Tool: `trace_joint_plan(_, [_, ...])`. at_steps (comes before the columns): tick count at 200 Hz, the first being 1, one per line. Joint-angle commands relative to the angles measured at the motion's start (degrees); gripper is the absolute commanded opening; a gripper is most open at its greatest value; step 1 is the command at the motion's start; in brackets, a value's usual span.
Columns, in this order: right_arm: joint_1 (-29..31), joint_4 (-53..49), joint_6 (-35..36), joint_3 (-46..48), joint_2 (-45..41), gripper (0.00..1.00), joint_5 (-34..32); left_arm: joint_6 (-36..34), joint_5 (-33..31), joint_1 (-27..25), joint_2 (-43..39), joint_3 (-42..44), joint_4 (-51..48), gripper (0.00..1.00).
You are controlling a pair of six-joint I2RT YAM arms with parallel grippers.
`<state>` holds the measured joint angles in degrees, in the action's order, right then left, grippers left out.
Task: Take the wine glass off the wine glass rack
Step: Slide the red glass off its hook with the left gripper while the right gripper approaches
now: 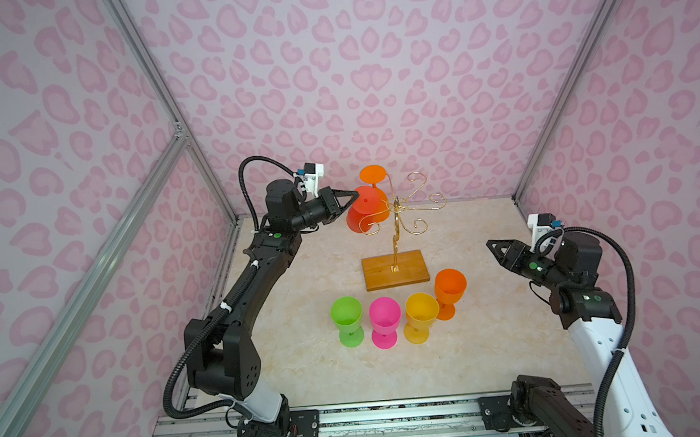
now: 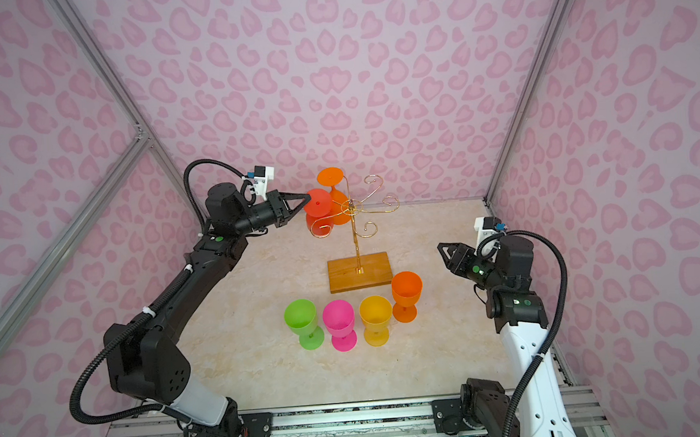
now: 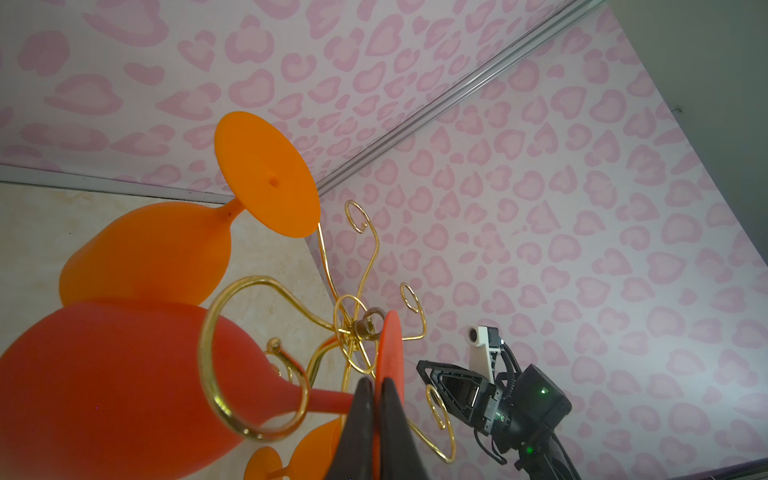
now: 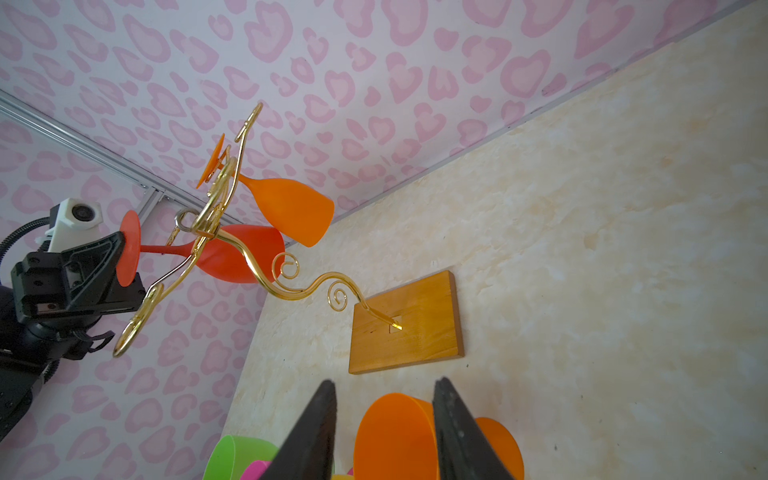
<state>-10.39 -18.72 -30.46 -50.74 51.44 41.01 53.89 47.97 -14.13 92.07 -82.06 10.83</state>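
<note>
The wine glass rack [image 1: 395,241] [image 2: 356,244] [image 4: 291,291] is gold wire on a wooden base [image 1: 395,270]. Two wine glasses hang bowl-down among its curled arms at the back left. My left gripper [image 1: 355,195] [image 2: 308,197] [image 3: 374,380] is shut on the rim of the foot disc [image 3: 390,345] of the red wine glass [image 1: 358,219] [image 3: 104,374] [image 4: 237,253], whose stem runs beside a spiral arm. Behind it hangs an orange wine glass [image 1: 372,173] [image 3: 266,174] [image 4: 291,208]. My right gripper [image 1: 489,244] [image 2: 440,246] [image 4: 384,382] stands open and empty, raised at the right, away from the rack.
Several glasses stand upright in front of the rack: green [image 1: 346,315], pink [image 1: 384,315], yellow [image 1: 421,311] and orange [image 1: 450,286] [image 4: 395,436], the last close to the base's right corner. Pink patterned walls and metal frame bars enclose the table on three sides.
</note>
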Motion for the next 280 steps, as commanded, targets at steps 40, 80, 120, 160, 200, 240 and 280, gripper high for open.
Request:
trace_joint_plan(40, [0.02, 0.78, 0.45, 0.46, -0.29, 0.4, 1.0, -4.1, -0.06, 0.2, -3.86, 2.53, -4.72, 0.03])
trace_joint_plan(80, [0.02, 0.52, 0.62, 0.43, -0.55, 0.4, 0.91, -5.17, -0.59, 1.58, -8.58, 6.57, -6.62, 0.03])
trace_joint_plan(120, [0.02, 1.42, 0.16, 0.63, -0.29, 0.4, 1.3, -6.12, 0.02, 4.99, -15.51, 9.5, -9.95, 0.03])
trace_joint_plan(160, [0.07, 6.55, -2.79, 1.95, -0.51, 0.4, 3.04, -8.51, -1.52, 6.84, -22.57, 8.54, -14.54, 0.03])
trace_joint_plan(200, [1.43, 11.27, -4.75, 2.01, -1.07, 0.4, 4.33, -5.99, -0.58, 6.84, -26.19, 5.93, -12.81, 0.03])
trace_joint_plan(240, [6.5, 18.7, -6.45, 2.88, -1.17, 0.39, 4.12, -0.33, 1.42, 5.52, -27.81, 3.65, -6.22, 0.03])
trace_joint_plan(280, [12.99, 24.52, -7.06, 1.43, 1.47, 0.4, 2.71, 5.17, 2.78, 1.58, -27.5, 2.92, 2.92, 0.03])
